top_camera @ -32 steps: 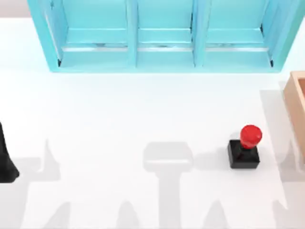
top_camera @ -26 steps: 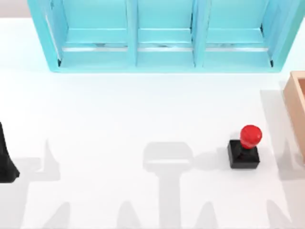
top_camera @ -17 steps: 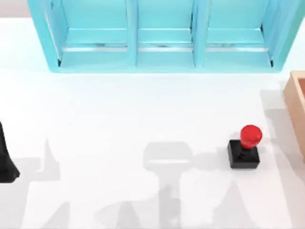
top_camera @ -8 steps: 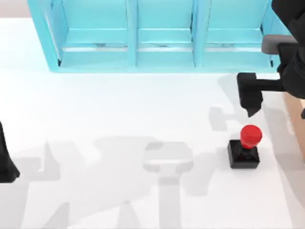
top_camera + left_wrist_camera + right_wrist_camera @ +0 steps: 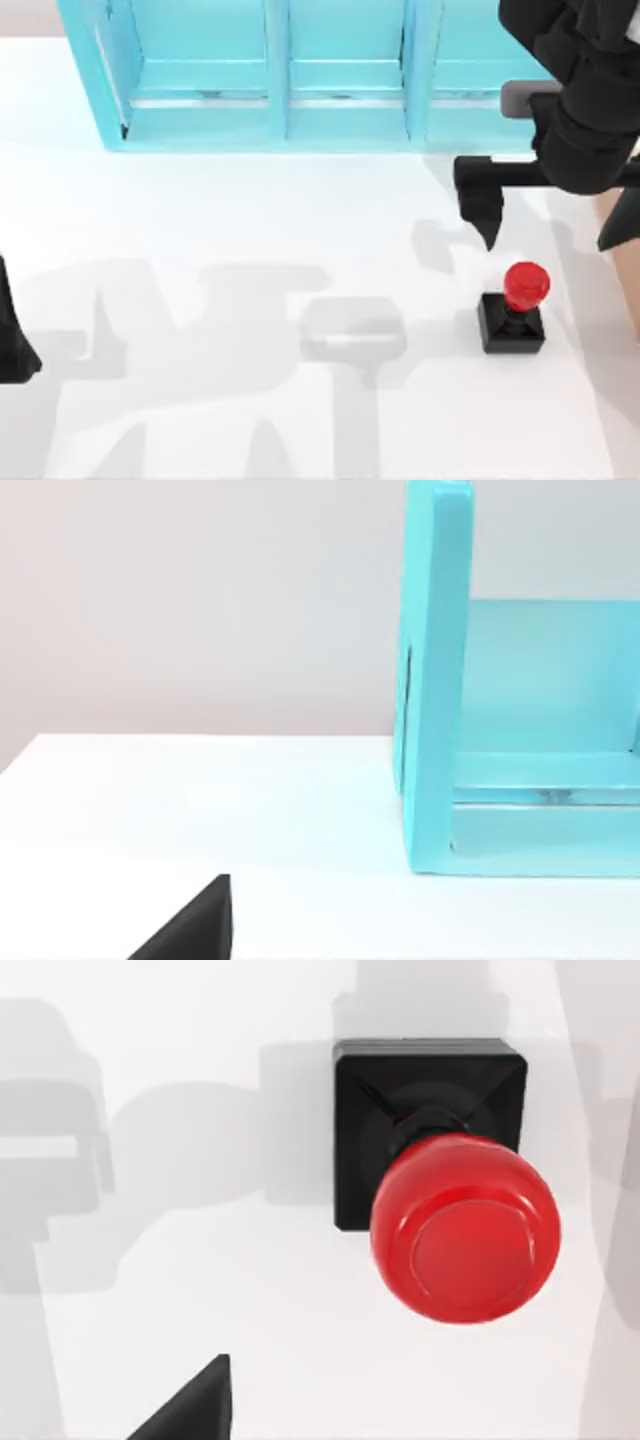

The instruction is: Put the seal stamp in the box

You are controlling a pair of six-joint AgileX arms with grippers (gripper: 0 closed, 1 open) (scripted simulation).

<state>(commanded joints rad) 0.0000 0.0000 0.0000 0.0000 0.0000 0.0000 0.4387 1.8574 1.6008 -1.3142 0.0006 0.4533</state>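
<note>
Right gripper [image 5: 548, 225] hangs above the white bench [image 5: 250, 250] on the right side, just beyond the seal stamp [image 5: 513, 312], a small stamp with a glossy black cube base, short black neck and round shiny red knob. Fingers are apart: one black finger [image 5: 482, 205] points down near the red knob, the other sits at the right edge over the box. Not touching the stamp. Stamp stands upright on the bench, right of centre, near the tan wooden-looking box [image 5: 618, 215] with thick flat walls, which lies at the right edge, mostly hidden by the arm. Right wrist view looks straight down on the stamp [image 5: 440, 1180], knob over the square base. Big cyan shelf unit [image 5: 330, 75] with compartments along the far edge. Left gripper [image 5: 12, 330] parked at the left edge; can't tell its fingers' state.
</note>
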